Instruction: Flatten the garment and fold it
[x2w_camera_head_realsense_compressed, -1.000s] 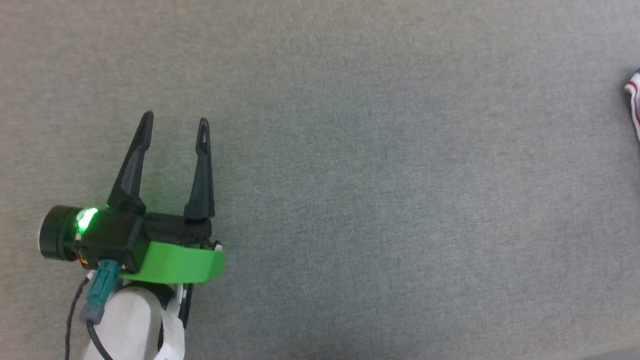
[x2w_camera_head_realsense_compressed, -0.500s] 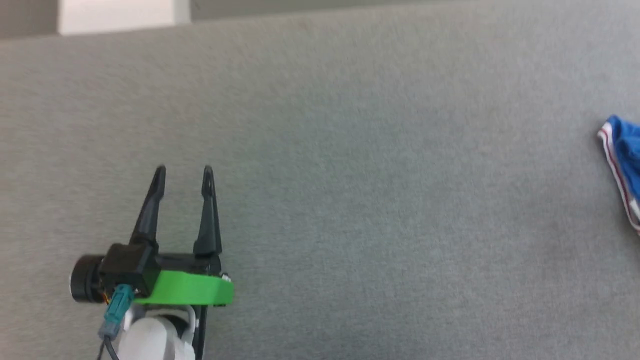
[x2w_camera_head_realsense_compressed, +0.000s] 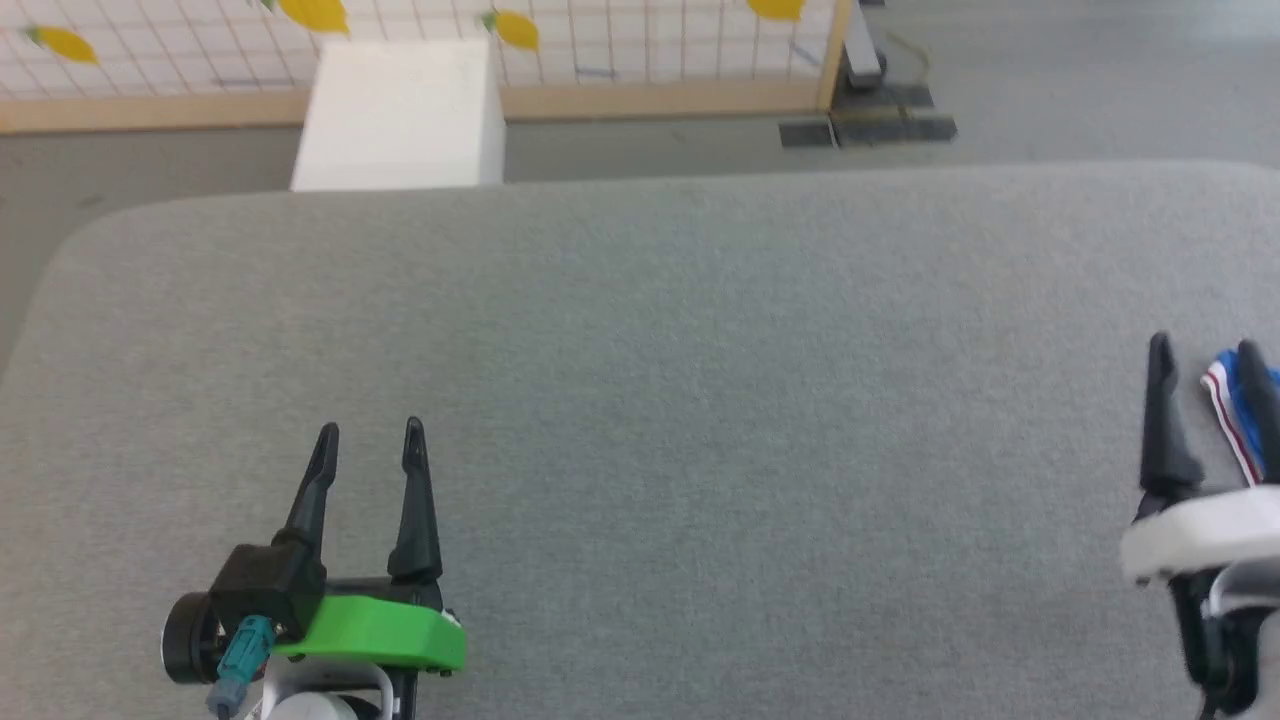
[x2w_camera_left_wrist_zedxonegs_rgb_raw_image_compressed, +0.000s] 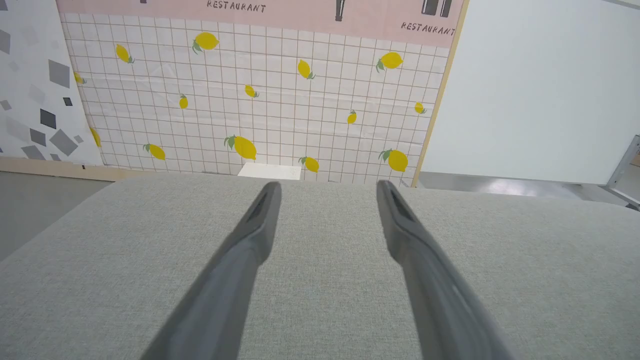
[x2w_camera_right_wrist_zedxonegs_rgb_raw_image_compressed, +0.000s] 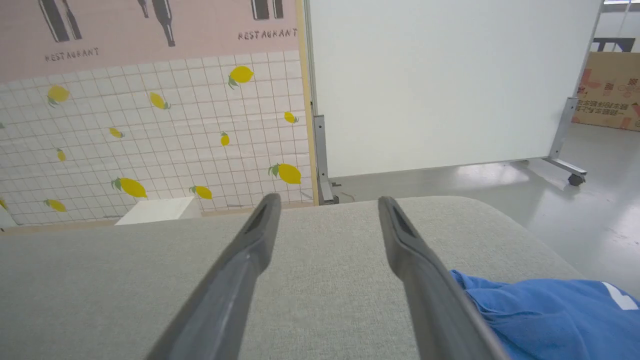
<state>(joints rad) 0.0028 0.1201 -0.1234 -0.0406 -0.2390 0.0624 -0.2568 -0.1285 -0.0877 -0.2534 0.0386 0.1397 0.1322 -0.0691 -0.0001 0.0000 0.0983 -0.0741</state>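
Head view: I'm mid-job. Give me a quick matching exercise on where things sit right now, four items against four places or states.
Things:
1. left hand on a green plastic mount
2. right hand on a white mount
3. royal-blue cotton T-shirt with red-and-white striped trim
4. white rectangular box

Places or states:
A. lying at the right edge of the view, on the grey fabric table
B. lower left, open over bare table
C. on the floor beyond the table's far edge
D. lower right, open, fingers by the shirt

Pairs: 1-B, 2-D, 3-A, 4-C
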